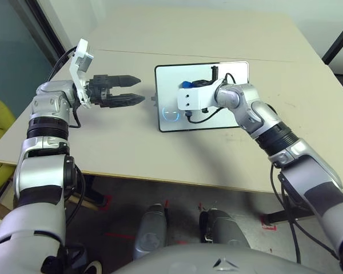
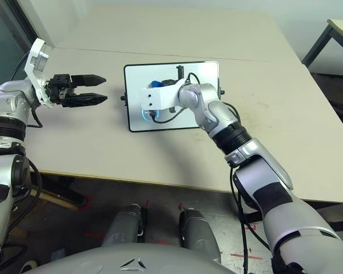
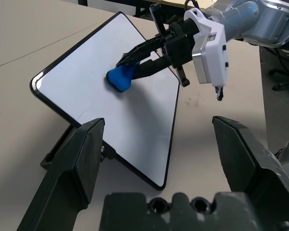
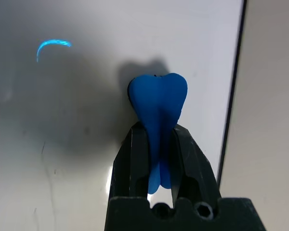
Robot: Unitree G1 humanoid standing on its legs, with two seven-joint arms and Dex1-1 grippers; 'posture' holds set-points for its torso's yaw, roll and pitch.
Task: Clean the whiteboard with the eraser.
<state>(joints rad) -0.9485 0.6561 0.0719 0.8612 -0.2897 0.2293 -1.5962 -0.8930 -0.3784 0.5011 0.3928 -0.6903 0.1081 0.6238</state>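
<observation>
The whiteboard (image 1: 231, 71) stands propped up on the beige table (image 1: 131, 154), near its middle, with its long side running across the robot's front. The right pincer (image 3: 130, 65) is clamped on the blue eraser (image 3: 119, 79), which is squeezed between the two black fingers (image 4: 135, 154) so that its free end bulges out past the fingertips. That end sits against the white surface, at the half of the whiteboard nearer the left arm, close to its far long edge. In the head views the eraser (image 1: 186, 85) peeks out just beyond the white wrist housing of the right arm, which reaches in over the whiteboard from the right. A short light-blue curved reflection (image 4: 53, 45) shows on the surface, a little apart from the eraser.

The left pincer (image 1: 134, 89) hovers over bare table to the left of the whiteboard, pointing toward it, its fingers apart and holding nothing. It stands clear of the frame and well apart from the eraser.
</observation>
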